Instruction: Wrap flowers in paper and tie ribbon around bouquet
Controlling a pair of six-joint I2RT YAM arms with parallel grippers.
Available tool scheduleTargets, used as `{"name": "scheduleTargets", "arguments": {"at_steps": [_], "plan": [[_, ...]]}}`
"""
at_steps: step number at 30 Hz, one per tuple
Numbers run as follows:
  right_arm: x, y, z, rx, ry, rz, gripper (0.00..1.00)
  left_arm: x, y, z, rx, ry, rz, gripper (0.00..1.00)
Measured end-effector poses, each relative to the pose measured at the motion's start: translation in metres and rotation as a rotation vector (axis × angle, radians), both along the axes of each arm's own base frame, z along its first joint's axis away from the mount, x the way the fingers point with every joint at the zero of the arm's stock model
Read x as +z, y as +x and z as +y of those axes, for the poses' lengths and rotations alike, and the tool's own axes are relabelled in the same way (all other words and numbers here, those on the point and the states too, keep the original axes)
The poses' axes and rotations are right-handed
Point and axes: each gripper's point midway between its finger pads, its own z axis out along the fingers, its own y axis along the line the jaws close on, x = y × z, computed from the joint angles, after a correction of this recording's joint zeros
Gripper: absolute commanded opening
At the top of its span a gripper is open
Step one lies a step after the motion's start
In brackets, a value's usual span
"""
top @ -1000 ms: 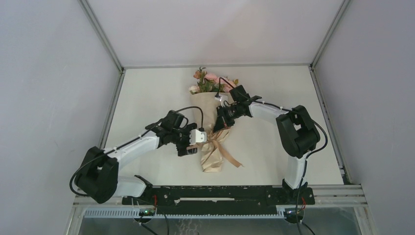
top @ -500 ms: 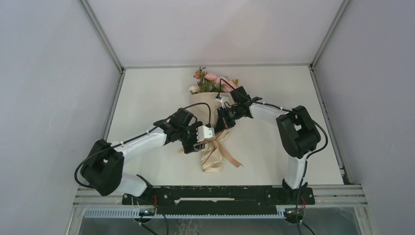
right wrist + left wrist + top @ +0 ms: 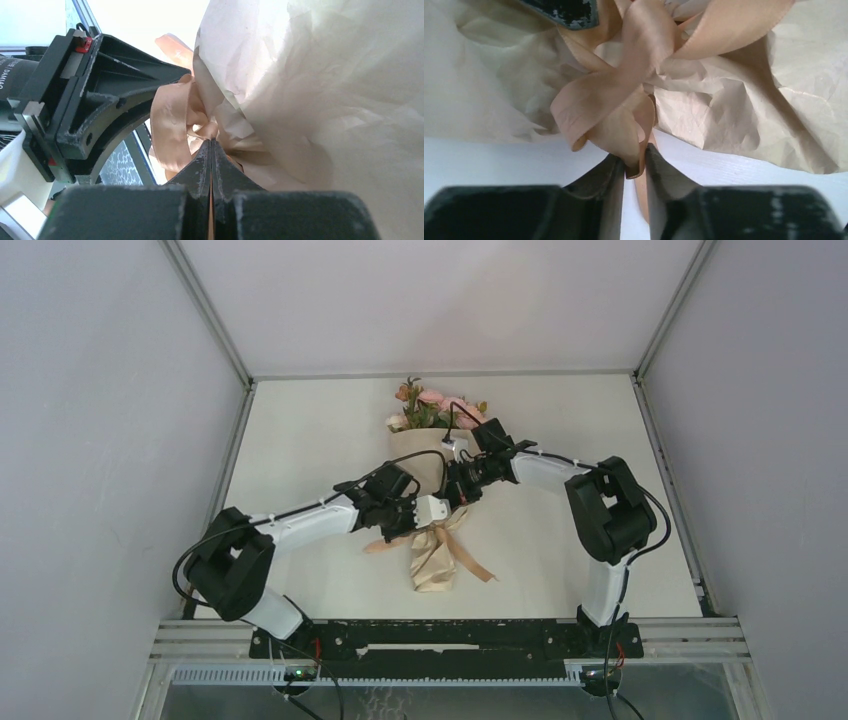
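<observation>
The left gripper (image 3: 634, 156) has swung in to the cinched waist of the paper (image 3: 734, 100) and narrowed from wide to a pinch on a loop of ribbon (image 3: 614, 100) at its tips — a tightening pull looks ready. The right gripper (image 3: 211, 150), pressed shut, crowds the same spot from just opposite; the flowers (image 3: 430, 405) lie well beyond it.

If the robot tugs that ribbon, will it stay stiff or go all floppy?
Probably floppy: the ribbon curls in soft loops and folds over between the fingers of the left gripper. It looks thin and light, so a small tug should move it. It may be a bit slippery, since its surface shines.
</observation>
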Motion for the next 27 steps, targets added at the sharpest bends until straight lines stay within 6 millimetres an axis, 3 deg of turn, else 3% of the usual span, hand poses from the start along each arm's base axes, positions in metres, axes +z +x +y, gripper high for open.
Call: {"name": "scheduleTargets", "arguments": {"at_steps": [1,3,13,21,27], "plan": [[0.001,0.001,0.000,-0.001,0.002,-0.003,0.00,0.000,0.000,0.000,0.002,0.002,-0.001,0.04],[0.002,0.002,-0.001,-0.006,0.006,-0.012,0.00,0.000,0.000,0.000,0.000,0.001,-0.003,0.00],[0.015,-0.002,-0.029,-0.086,-0.007,-0.058,0.00,0.025,0.003,0.015,-0.088,0.019,-0.095,0.00],[0.012,-0.019,-0.045,-0.130,-0.046,-0.060,0.00,0.020,0.021,0.039,-0.160,0.110,-0.185,0.00],[0.024,-0.031,-0.044,-0.122,-0.038,-0.082,0.00,0.008,0.037,0.050,-0.246,0.182,-0.296,0.00]]}}
